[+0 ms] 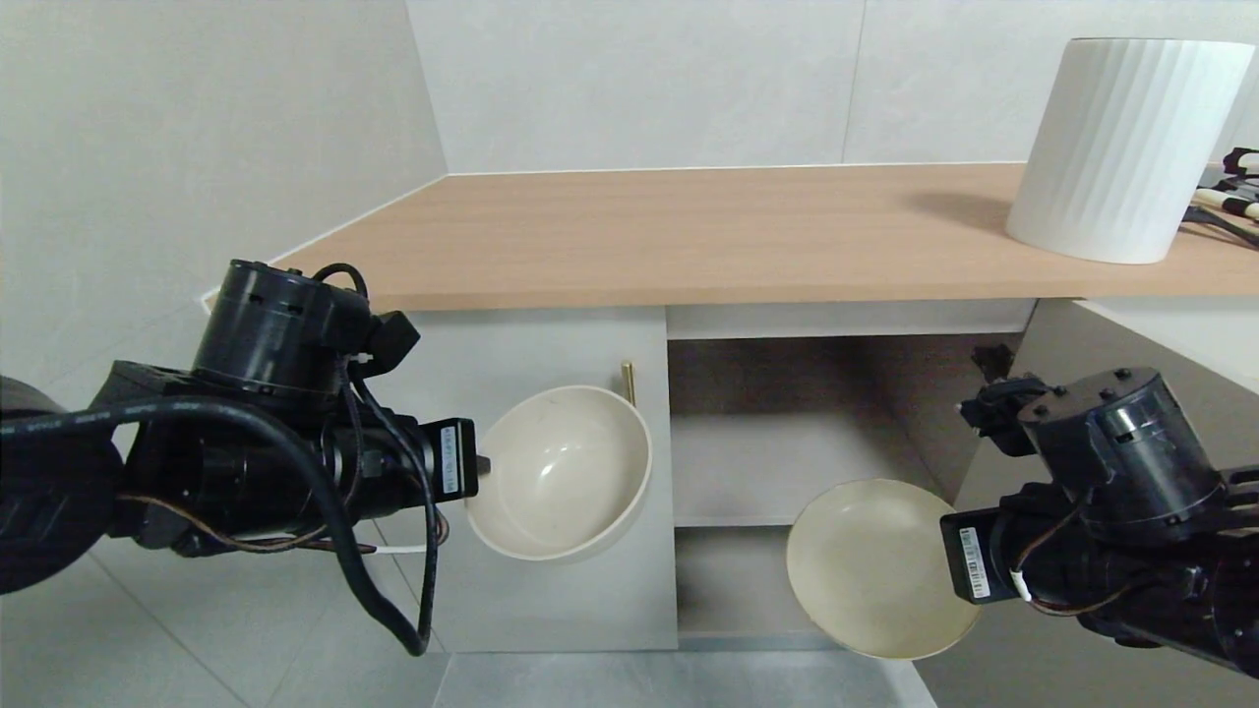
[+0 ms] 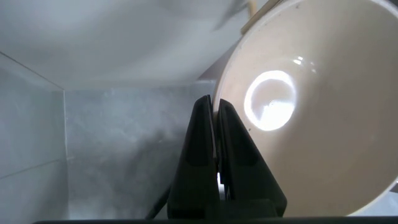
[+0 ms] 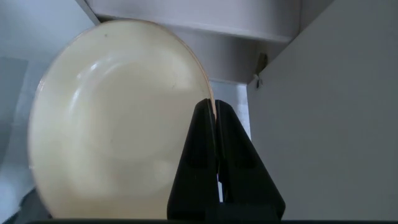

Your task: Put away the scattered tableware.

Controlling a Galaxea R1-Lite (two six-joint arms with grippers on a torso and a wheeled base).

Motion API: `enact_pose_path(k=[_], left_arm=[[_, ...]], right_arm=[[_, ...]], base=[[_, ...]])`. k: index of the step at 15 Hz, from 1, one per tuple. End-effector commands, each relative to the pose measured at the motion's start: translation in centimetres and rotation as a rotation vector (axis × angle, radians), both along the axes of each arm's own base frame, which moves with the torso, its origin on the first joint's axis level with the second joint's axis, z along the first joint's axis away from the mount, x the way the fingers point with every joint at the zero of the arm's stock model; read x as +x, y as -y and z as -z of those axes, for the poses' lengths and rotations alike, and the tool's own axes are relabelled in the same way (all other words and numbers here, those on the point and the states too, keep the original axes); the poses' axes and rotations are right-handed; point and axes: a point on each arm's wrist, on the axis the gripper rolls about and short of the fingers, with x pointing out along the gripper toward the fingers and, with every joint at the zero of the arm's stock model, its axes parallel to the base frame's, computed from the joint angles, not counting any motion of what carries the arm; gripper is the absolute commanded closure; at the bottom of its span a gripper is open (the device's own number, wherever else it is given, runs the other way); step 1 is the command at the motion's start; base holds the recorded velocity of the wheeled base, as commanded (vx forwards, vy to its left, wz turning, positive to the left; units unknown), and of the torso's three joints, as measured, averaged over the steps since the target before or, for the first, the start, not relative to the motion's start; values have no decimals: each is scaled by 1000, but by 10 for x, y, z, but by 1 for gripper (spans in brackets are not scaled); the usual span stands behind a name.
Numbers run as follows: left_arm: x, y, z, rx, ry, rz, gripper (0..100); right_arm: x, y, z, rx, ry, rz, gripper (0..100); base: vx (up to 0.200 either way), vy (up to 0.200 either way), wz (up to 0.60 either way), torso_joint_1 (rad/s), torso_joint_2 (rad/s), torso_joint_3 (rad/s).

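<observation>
Where each wrist meets its gripper sits a small white barcode sticker, one on the left arm and one on the right arm; the print on both is too small to read.

The left gripper has its fingers pinched together on the rim of a cream round ceramic bowl. The bowl is tipped on its side, hollow facing the camera, and hangs in the air before the closed grey cabinet door, just below that door's slim brass handle.

The right gripper is clamped on the edge of a cream round flat plate. The plate stands nearly on edge, low before the open cabinet compartment, between the closed door's edge and the grey panel at the right. Bowl and plate are well apart.

Inside the compartment a grey shelf divides an upper space from a lower one, and both are bare. Above runs the wooden countertop, its front edge overhanging the cabinet. A tall white ribbed cylinder stands on its right end, with dark-handled utensils beside it at the view's edge.
</observation>
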Motion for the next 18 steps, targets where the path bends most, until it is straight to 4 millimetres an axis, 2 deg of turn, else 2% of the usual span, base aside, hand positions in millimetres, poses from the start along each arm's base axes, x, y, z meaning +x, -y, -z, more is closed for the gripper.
enact_pose_path(k=[1,9,11,12,15,18], left_arm=[[1,0,1,1,-2,-1,100],[1,0,1,2,-1,0,100],[1,0,1,4,0,2,100],[0,0,2,18,0,13,100],[-2,-1,7,67,-3,50,100],[-2,-1,8,69,-4,51,100]], right_arm=[[1,-1,4,-10,-12,0,100],[6,-2,10,-25,-33,8,100],[31,0,22,-40,-76,53,100],[54,-2,28,-14,-90,68,100],[96,-8,50,8,-105,65,100],[160,-20,75,32,-13,93,100]], base=[[0,0,0,-32,266,232],[0,0,0,-4,29,26],[0,0,0,0,0,0],[0,0,0,0,0,0],[0,0,0,0,0,0],[0,0,0,0,0,0]])
